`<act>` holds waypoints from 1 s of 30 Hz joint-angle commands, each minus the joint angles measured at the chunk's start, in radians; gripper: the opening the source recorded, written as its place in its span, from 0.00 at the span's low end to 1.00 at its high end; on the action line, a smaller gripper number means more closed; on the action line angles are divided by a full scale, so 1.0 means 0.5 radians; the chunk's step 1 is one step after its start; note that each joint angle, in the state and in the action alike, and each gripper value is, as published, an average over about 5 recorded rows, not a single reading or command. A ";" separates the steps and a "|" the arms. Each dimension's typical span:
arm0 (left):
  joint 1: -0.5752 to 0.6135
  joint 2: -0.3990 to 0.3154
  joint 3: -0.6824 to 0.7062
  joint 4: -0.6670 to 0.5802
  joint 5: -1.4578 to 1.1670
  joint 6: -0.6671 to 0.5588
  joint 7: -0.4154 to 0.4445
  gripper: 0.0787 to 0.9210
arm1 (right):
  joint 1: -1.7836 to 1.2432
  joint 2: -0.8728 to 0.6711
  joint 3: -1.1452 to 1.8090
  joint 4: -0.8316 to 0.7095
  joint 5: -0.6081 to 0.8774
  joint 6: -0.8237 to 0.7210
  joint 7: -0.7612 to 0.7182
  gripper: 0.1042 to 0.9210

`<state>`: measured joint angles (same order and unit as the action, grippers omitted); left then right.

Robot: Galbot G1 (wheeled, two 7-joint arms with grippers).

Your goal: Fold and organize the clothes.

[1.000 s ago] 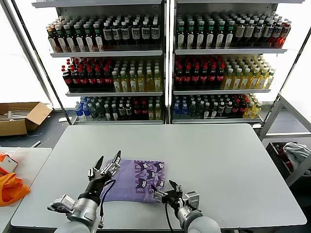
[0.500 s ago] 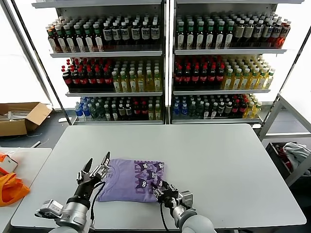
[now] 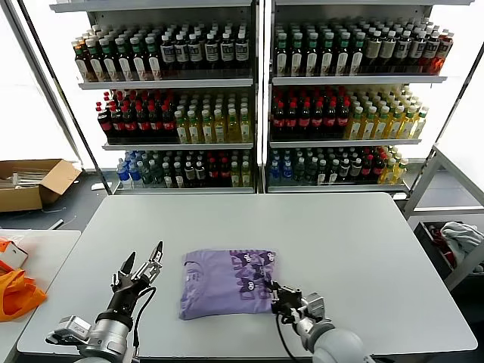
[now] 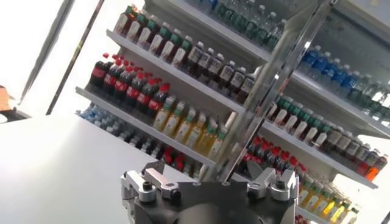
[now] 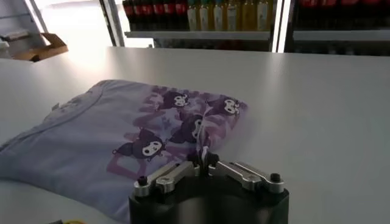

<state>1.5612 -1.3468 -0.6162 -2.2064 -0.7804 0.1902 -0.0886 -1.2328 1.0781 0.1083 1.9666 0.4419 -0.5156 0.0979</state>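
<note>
The folded lavender T-shirt (image 3: 228,283) lies on the surface (image 3: 363,249), long axis left-right. The right end effector (image 3: 277,296) pinches its near-right edge; the left end effector (image 3: 138,266) hovers open, apart.

- Left end effector (image 3: 141,269): slim black pointed fingers with silver metal links, on a black wrist over a rounded silver-grey arm segment; a black cable loops beside it.
- Right end effector (image 3: 275,293): black fingers, silver linkages with dark screw heads, a black base, a black cable, and a smooth grey rounded arm shell.
</note>
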 commanded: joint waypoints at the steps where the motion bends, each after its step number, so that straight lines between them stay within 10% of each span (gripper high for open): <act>1: 0.005 -0.007 -0.020 0.016 0.004 0.010 0.010 0.88 | -0.115 -0.292 0.261 0.140 -0.213 0.092 -0.227 0.07; 10: 0.038 -0.026 -0.076 -0.017 0.029 0.011 0.030 0.88 | 0.032 -0.346 0.269 0.153 -0.209 0.268 -0.269 0.35; 18: 0.115 -0.046 -0.132 -0.043 0.109 0.003 0.074 0.88 | 0.452 0.248 -0.271 -0.143 -0.178 0.181 -0.061 0.63; 30: 0.232 -0.067 -0.288 -0.022 0.700 0.012 0.489 0.88 | 0.562 0.433 -0.462 -0.536 -0.247 -0.058 -0.115 0.88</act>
<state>1.6433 -1.3757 -0.7132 -2.2325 -0.6409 0.1999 0.0282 -1.0388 1.1875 -0.0095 1.8430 0.3426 -0.4730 0.0524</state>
